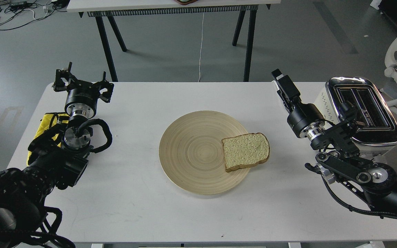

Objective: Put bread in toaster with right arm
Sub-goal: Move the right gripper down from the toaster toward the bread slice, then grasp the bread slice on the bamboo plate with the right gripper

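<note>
- White table [143, 206] fills the view, standing on a grey floor; a second table [171, 7] on black legs stands behind it.
- Right gripper [278, 78] hovers over the far right part of the table, fingers seen edge-on, so I cannot tell whether they are closed; nothing is between them.
- Bread [246, 151] lies flat, nearer the robot than the right gripper and a little to its left, well apart from it.
- Bread rests on the right edge of a round wooden plate [191, 151], its whole right side overhanging the rim.
- Toaster [364, 110] stands just right of the right gripper, behind the right arm's wrist, both slots empty.
- Left gripper [81, 81] hangs far to the left with fingers spread wide, holding nothing.
- Yellow cloth [52, 120] lies under the left arm, nearer the robot than that gripper.
</note>
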`<move>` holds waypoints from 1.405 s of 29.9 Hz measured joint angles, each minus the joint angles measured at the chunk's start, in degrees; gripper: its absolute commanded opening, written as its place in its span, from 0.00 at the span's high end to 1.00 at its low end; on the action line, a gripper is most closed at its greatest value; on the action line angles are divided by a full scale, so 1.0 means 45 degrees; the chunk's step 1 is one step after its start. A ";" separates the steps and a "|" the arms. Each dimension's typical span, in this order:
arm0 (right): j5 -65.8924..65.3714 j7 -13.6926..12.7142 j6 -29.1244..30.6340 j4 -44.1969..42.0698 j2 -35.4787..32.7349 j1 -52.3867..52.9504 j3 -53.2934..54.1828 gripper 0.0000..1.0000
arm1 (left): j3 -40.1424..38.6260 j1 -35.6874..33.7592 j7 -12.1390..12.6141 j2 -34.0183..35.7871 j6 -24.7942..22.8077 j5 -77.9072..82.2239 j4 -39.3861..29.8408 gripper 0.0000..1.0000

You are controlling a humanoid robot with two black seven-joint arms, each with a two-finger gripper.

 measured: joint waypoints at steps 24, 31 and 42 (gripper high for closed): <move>-0.0212 -0.0048 -0.0220 -0.0932 0.1923 -0.2447 -0.1123 0.67 | 0.0000 0.0000 0.0000 0.0000 0.0003 0.0002 -0.0001 0.00; -0.0186 -0.0019 -0.0218 -0.0940 0.1920 -0.2445 -0.1122 1.00 | 0.0000 0.0000 0.0000 0.0001 0.0003 0.0002 -0.0001 0.00; -0.0111 0.0079 -0.0216 0.0704 0.1108 -0.2326 -0.0176 1.00 | 0.0000 -0.0001 0.0000 0.0000 0.0003 0.0002 0.0003 0.00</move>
